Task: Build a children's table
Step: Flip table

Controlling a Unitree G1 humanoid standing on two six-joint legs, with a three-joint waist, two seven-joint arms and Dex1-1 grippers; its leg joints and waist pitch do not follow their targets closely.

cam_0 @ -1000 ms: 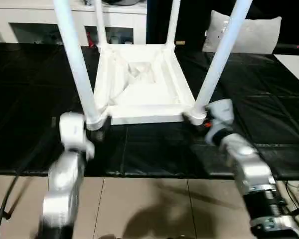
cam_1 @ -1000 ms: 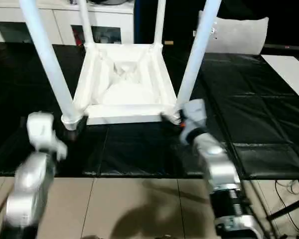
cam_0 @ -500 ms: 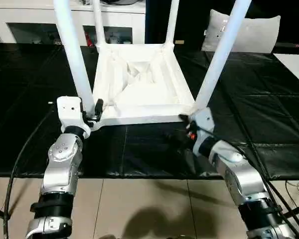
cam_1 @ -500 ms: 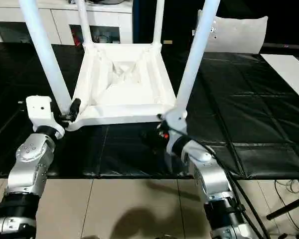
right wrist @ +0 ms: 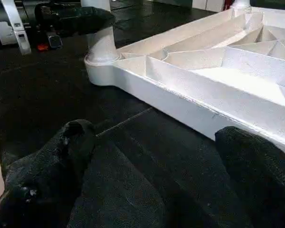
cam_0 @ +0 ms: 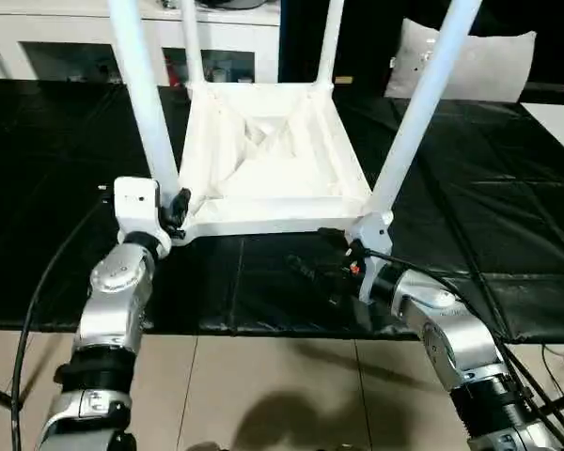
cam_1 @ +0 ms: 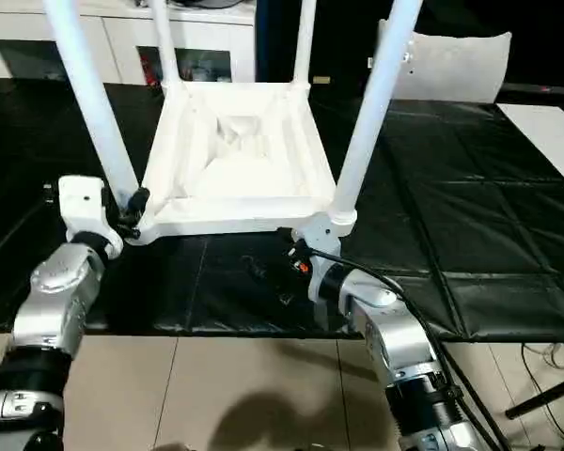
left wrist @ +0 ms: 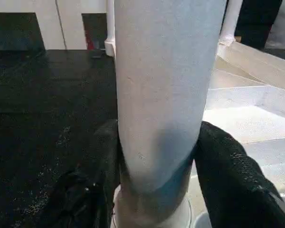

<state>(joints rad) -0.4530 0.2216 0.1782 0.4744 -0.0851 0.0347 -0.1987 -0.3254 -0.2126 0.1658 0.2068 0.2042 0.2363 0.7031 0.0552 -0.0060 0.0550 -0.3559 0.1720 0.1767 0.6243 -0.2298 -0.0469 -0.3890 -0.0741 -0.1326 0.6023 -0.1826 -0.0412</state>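
Around near-left leg (left wrist: 161,104), left end effector (cam_0: 174,209) clamped

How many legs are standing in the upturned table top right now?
4. Near-left leg sits between the left gripper fingers; near-right leg rises beside the right gripper, whose fingers are open and empty; far-left leg and far-right leg stand at the back corners.

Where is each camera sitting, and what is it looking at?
Left and right eye views: on the head, looking forward and down at the upside-down children's table; both silver forearms show.
Left wrist view: on the left wrist, looking along the left gripper, whose fingers sit around one leg.
Right wrist view: on the right wrist, looking along the open right gripper at the table's edge.
Shared: both wrist views show that leg.
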